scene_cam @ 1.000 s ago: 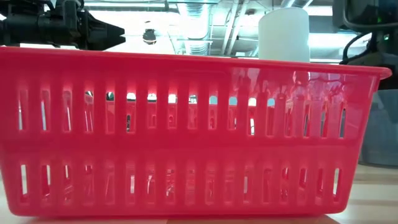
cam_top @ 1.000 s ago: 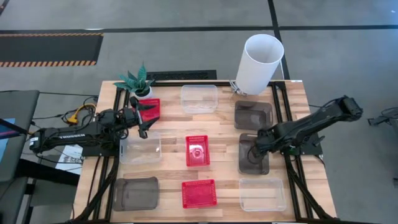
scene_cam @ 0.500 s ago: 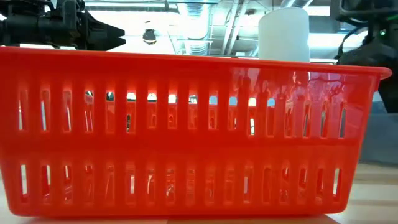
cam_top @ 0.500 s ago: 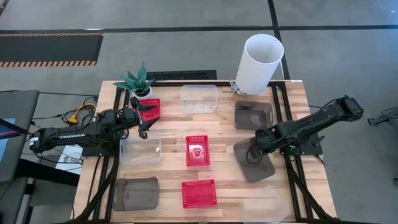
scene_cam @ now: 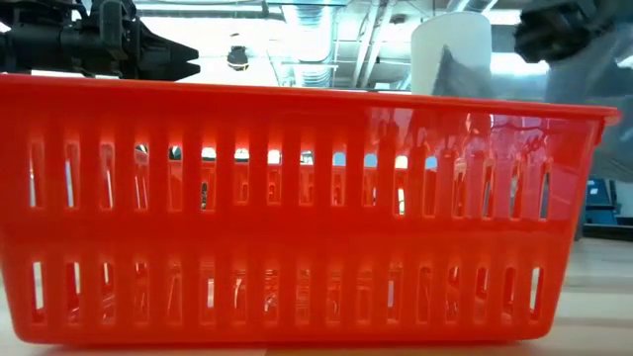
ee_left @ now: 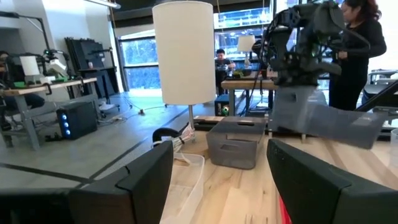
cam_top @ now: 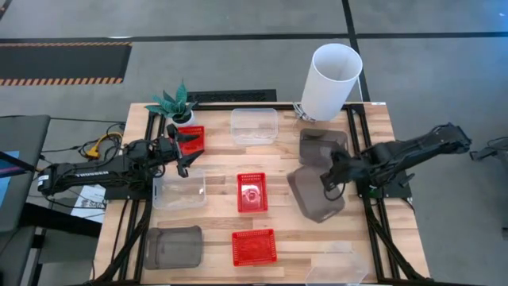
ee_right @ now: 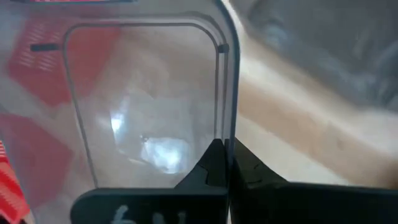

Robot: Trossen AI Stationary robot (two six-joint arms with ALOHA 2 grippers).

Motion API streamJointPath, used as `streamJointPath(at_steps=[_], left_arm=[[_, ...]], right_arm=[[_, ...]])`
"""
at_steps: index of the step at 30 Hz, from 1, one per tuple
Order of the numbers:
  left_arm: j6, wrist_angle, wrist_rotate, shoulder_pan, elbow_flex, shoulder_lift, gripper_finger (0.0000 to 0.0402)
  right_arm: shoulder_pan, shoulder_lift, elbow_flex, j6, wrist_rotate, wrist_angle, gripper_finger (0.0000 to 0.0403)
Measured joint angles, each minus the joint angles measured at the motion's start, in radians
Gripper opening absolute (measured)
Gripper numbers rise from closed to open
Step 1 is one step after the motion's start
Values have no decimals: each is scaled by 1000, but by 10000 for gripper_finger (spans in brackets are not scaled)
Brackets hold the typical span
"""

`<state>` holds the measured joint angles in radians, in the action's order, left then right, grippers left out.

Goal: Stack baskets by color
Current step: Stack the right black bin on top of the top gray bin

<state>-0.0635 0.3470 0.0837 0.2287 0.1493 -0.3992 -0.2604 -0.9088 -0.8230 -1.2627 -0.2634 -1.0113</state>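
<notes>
- While the left arm waits at the tabletop's [cam_top: 214, 230] left side, the right jaws [cam_top: 332, 176] are pressed together on the rim of a smoky grey basket [cam_top: 314, 195], pinching its wall between the two fingers; right wrist view shows the thin wall clamped edge-on right at the fingertips [ee_right: 217, 163].
- Held grey basket hangs tilted off the jaws, most of its body reaching out past the fingertips toward the tabletop's middle; through its floor the red mesh of other baskets shows blurred.
- Second grey basket [cam_top: 324, 146] sits just beyond the right jaws on the far side, near the white cylinder [cam_top: 330, 82]; held basket's edge is just beside it, touching or not I can't tell.
- Third grey basket [cam_top: 173, 247] lies at the near left corner, well apart from both jaws.
- Left jaws [cam_top: 183, 148] are spread, holding nothing, hovering beside the far-left red basket [cam_top: 193, 137], next to the potted plant [cam_top: 175, 103].
- Clear basket [cam_top: 178, 189] lies just below and nearside of the left jaws; another clear one [cam_top: 254, 125] sits at the far middle; a third clear one [cam_top: 337, 263] is at the near right edge, skewed.
- Two more red baskets: centre [cam_top: 252, 192] and near middle [cam_top: 254, 247], both between the two arms; the near one fills the low view [scene_cam: 297, 208].
- Left wrist view: spread fingers [ee_left: 143, 180], grey basket [ee_left: 235, 142] ahead, right arm holding the tilted basket [ee_left: 323, 118] above the wood, a person [ee_left: 351, 50] standing in the room behind.
</notes>
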Motion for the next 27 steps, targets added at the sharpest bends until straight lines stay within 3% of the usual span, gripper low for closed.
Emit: streamJointPath(at_steps=[7, 15, 23, 27], left_arm=[[5, 0, 1, 0, 0, 0, 252], [8, 0, 1, 0, 0, 0, 251], [8, 0, 2, 0, 0, 0, 251], [16, 1, 2, 0, 0, 0, 251]], right_arm=[[73, 15, -87, 222, -28, 0, 2], [213, 4, -237, 691, -27, -39, 1], [328, -9, -306, 1370, -28, -84, 1], [386, -53, -306, 1626, -27, -93, 1]])
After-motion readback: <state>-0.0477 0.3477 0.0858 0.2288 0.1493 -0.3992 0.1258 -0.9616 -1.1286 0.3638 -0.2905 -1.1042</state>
